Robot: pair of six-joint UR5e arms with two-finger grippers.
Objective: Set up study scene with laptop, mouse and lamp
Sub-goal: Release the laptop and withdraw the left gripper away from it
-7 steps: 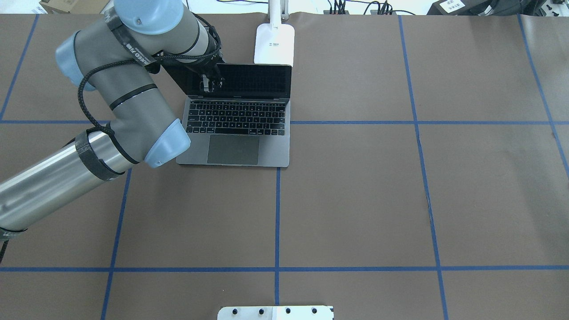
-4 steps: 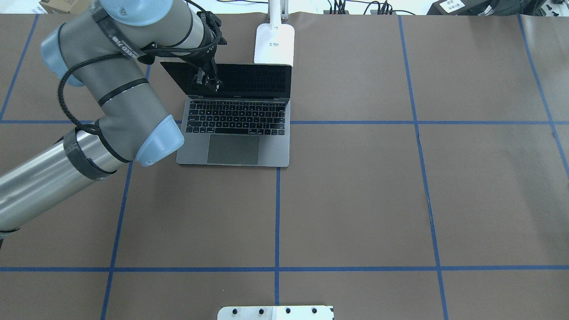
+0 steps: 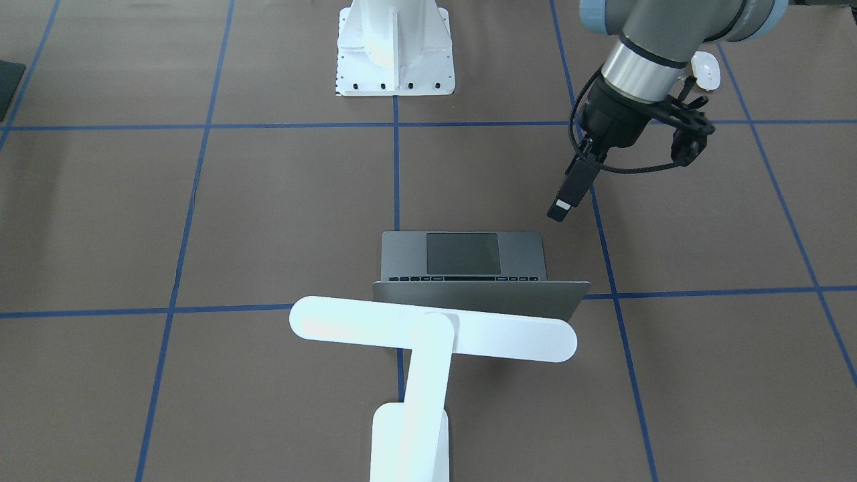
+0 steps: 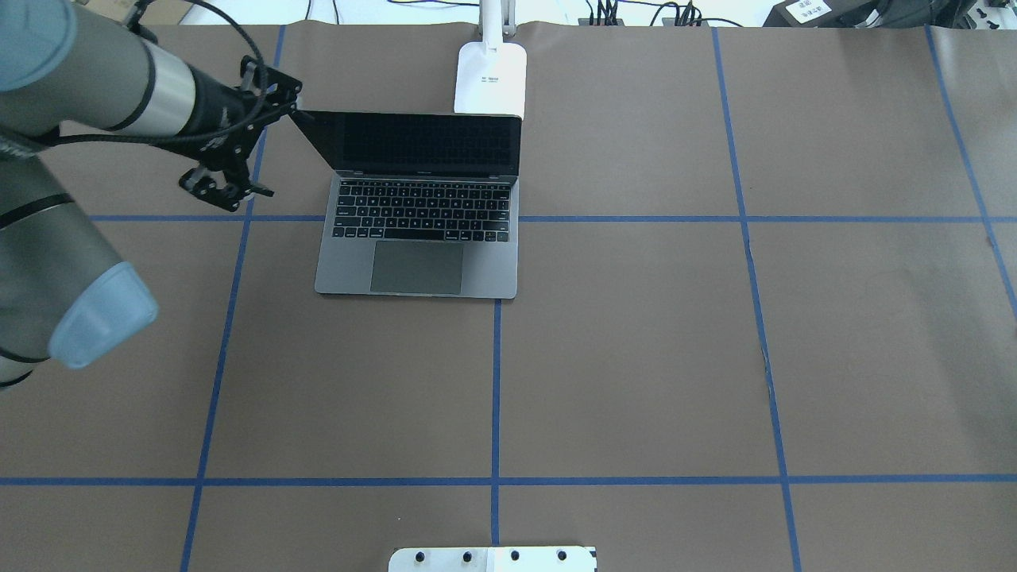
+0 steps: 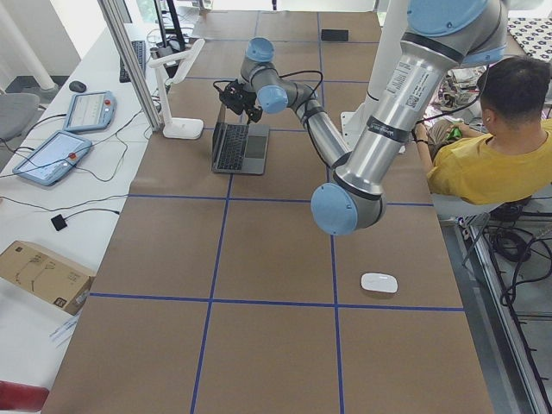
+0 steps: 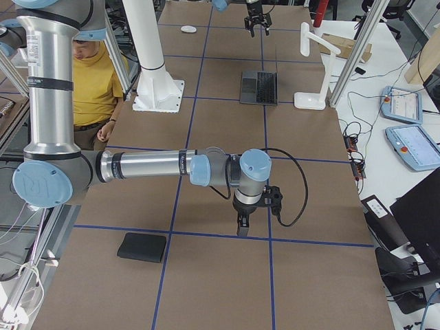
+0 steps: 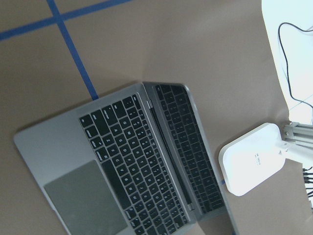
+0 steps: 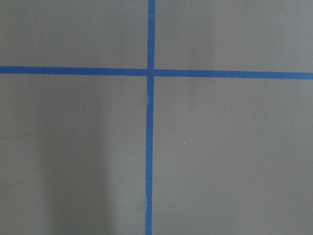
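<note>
The grey laptop point(image 4: 421, 214) stands open on the brown table, screen dark, also in the left wrist view point(image 7: 122, 171). Behind its lid stands the white lamp, base point(image 4: 490, 79) on the table and bar head point(image 3: 428, 328) over the lid. The white mouse point(image 3: 705, 70) lies far off on the robot's left side point(image 5: 379, 283). My left gripper point(image 4: 226, 189) hovers left of the laptop, open, with nothing in it. My right gripper point(image 6: 240, 230) points down over bare table far to the right; I cannot tell if it is open or shut.
A white bolted pedestal point(image 3: 395, 47) stands at the robot's side of the table. A black mat point(image 6: 142, 247) lies near the right end. A person in yellow point(image 5: 483, 147) sits beside the table. Blue tape lines point(image 8: 149, 117) cross the surface.
My left gripper has pulled away from the laptop screen and swung left, clear of the laptop. The lid stays open and the lamp has not moved.
</note>
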